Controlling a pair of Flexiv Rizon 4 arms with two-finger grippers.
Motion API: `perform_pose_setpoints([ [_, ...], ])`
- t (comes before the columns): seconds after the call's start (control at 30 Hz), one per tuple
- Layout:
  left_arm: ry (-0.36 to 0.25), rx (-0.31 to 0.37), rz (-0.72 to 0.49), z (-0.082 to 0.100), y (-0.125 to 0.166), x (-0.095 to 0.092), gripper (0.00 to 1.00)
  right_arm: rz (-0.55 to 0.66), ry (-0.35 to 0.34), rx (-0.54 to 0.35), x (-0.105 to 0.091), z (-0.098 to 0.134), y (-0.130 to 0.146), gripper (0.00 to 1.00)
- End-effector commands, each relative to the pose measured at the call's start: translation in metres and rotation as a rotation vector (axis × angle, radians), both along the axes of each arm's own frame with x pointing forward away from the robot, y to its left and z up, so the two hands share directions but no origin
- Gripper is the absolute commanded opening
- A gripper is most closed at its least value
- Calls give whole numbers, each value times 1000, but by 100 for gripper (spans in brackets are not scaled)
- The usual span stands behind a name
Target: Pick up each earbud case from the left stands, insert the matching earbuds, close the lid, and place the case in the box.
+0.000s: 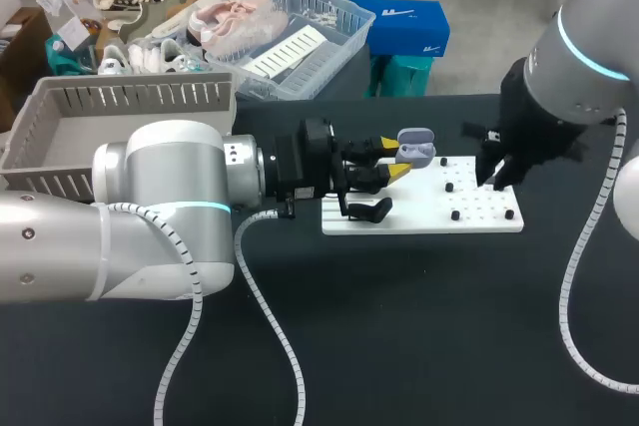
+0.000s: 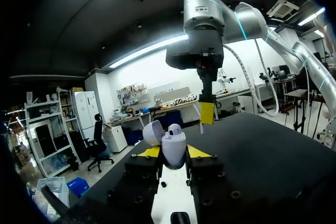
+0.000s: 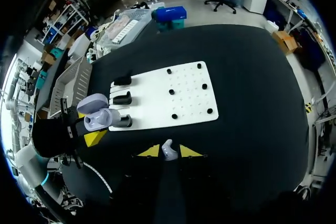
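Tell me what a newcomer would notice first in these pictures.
First comes the open lavender earbud case, clamped in the left gripper over the white stand board. Next is the right gripper at the board's right end, pinching a pale earbud between its yellow tips.

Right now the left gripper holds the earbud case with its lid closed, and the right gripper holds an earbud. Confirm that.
Wrong on the lid: it is open, not closed. The left wrist view shows the earbud case held in the left gripper with the lid swung back. The right gripper does hold an earbud.
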State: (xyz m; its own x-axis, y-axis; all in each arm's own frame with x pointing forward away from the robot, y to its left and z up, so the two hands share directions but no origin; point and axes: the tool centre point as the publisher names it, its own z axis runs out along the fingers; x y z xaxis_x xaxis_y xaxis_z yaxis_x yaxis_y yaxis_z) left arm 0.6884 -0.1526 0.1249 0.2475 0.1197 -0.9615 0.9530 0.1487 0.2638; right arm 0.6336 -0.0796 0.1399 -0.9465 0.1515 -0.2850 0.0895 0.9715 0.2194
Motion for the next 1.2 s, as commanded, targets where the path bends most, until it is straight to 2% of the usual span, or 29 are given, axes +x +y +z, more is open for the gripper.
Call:
perform_pose_setpoints([
  [0.03,-2,-2,6,-1,-1,0,0,16,-97,1,-23,17,5,0],
  [0.23,-2,-2,6,-1,-1,0,0,108,-112,-28,-21,30,26,0],
  [0.47,-2,-2,6,-1,-1,0,0,241,-99,-106,-6,39,47,0],
  [0.77,-2,-2,6,-1,-1,0,0,393,-105,-156,7,54,63,0],
  [1.0,-2,-2,6,-1,-1,0,0,495,-119,-207,12,55,76,0],
  [1.2,-2,-2,6,-1,-1,0,0,514,-113,-209,16,48,81,0],
])
